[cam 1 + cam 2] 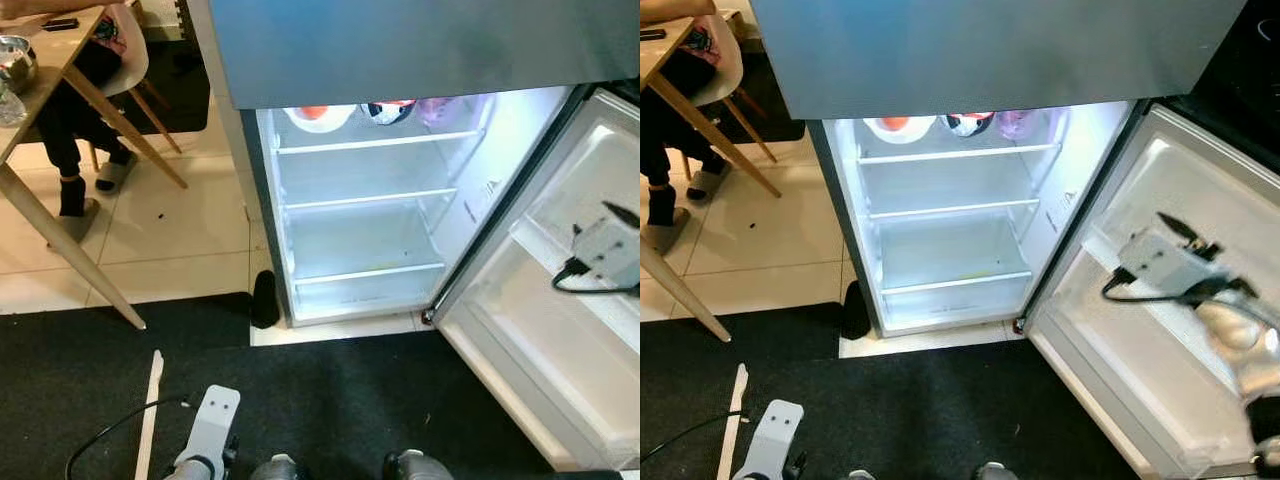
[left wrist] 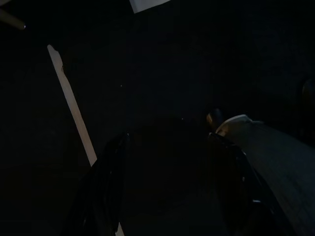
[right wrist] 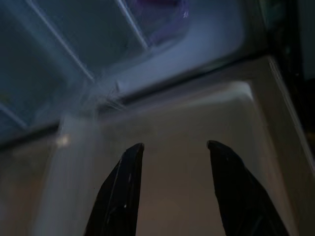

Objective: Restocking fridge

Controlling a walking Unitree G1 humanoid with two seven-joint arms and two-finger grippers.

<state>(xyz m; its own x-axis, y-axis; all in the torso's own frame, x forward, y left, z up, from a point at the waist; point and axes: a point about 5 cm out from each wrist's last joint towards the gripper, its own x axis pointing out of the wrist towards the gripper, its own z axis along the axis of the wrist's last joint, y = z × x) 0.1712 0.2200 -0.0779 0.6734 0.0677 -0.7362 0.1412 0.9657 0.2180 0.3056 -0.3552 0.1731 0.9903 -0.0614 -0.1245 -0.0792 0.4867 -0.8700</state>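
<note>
Our right gripper [image 3: 172, 189] hangs released and empty before the open fridge door [image 1: 1140, 360]; our left gripper [image 2: 172, 187] hangs idle, also spread. A careless swing could strike the door shelf [image 1: 560, 260]

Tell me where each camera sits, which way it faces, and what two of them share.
Head eyes: look down into the open fridge; right arm raised beside the door.
Left wrist: idle, aimed at the dark mat; left gripper open.
Right wrist: faces the door; right gripper open.
Shared: the purple item.
</note>
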